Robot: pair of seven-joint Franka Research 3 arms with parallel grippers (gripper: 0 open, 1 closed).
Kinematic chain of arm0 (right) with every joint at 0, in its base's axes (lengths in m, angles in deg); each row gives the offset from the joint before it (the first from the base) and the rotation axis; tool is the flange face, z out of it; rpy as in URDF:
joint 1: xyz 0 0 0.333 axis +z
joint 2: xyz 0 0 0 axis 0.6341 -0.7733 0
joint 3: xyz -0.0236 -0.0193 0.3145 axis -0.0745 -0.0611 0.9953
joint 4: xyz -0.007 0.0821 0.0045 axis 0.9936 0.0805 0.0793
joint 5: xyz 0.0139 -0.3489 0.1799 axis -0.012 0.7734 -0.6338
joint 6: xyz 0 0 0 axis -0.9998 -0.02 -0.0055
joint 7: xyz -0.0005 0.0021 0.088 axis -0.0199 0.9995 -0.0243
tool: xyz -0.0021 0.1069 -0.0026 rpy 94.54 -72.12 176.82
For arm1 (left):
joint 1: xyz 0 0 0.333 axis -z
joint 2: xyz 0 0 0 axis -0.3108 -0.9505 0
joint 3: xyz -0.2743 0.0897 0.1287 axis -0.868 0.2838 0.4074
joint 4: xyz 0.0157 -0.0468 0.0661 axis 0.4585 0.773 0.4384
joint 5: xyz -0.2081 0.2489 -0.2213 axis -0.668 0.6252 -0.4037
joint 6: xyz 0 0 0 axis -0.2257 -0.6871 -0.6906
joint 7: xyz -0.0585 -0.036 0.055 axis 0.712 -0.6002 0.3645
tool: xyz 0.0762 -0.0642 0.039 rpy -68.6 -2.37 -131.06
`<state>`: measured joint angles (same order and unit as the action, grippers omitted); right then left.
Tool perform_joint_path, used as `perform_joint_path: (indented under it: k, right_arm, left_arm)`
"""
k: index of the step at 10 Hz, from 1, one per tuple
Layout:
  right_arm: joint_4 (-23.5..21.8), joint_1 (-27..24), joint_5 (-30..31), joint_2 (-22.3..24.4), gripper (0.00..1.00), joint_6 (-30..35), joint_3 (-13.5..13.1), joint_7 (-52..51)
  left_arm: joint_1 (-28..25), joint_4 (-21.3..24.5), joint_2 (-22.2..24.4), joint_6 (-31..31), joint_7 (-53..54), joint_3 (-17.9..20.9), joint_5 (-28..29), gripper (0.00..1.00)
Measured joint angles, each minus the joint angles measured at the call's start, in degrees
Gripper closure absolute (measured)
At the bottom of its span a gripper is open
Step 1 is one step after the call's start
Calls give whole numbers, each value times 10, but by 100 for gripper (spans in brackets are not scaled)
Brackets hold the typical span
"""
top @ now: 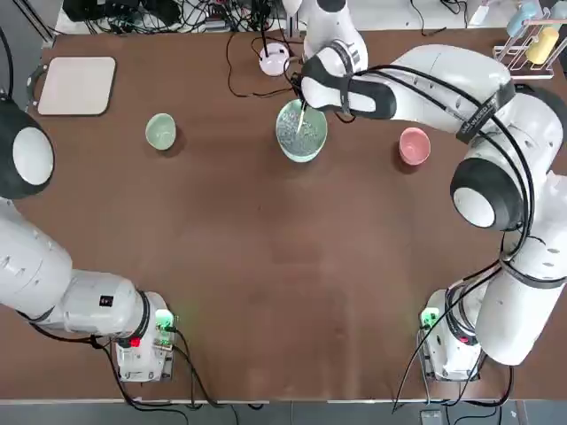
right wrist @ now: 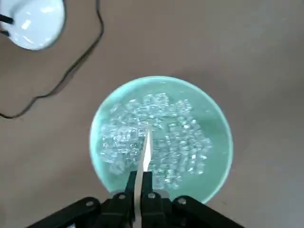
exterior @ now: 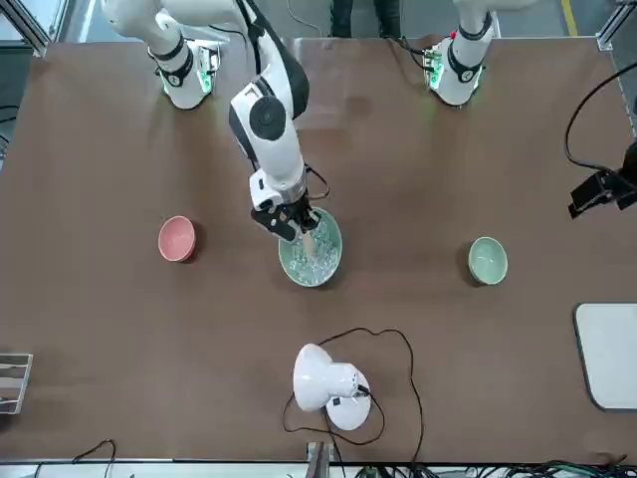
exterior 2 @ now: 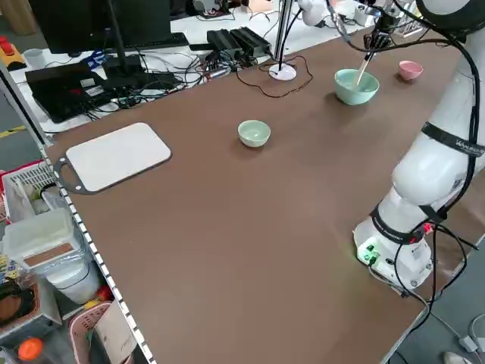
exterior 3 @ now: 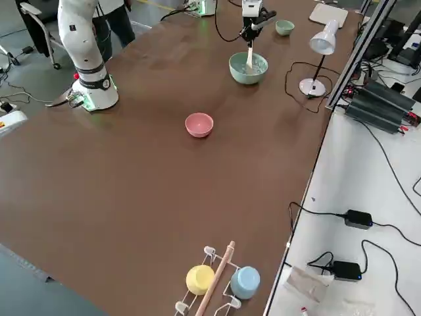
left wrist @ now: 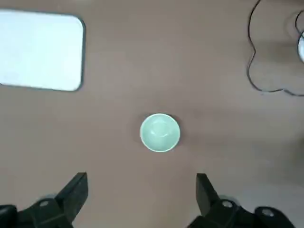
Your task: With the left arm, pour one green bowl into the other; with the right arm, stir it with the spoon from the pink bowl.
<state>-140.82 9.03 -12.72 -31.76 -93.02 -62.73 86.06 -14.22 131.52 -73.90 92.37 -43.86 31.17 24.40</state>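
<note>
- Large mint-green bowl (right wrist: 216, 142), clear bits inside: beneath right gripper (right wrist: 137, 178).
- Right gripper: angled down, fingers clamped on beige spoon (right wrist: 146, 156), its tip in that bowl.
- Small green bowl (left wrist: 160, 133): ahead of left gripper (left wrist: 142, 190), fingers apart.

No readable text, label, brand, number or sign is showing anywhere in these views, whether near the grippers or farther off.
</note>
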Motion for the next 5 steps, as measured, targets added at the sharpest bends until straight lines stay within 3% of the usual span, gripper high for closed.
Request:
perform_joint_path:
  k: [5]
  right_arm:
    - [0,-22,-4,0,94,-15,-7,12]
  left_arm:
    - [-24,2,7,0,7,-17,-50,0]
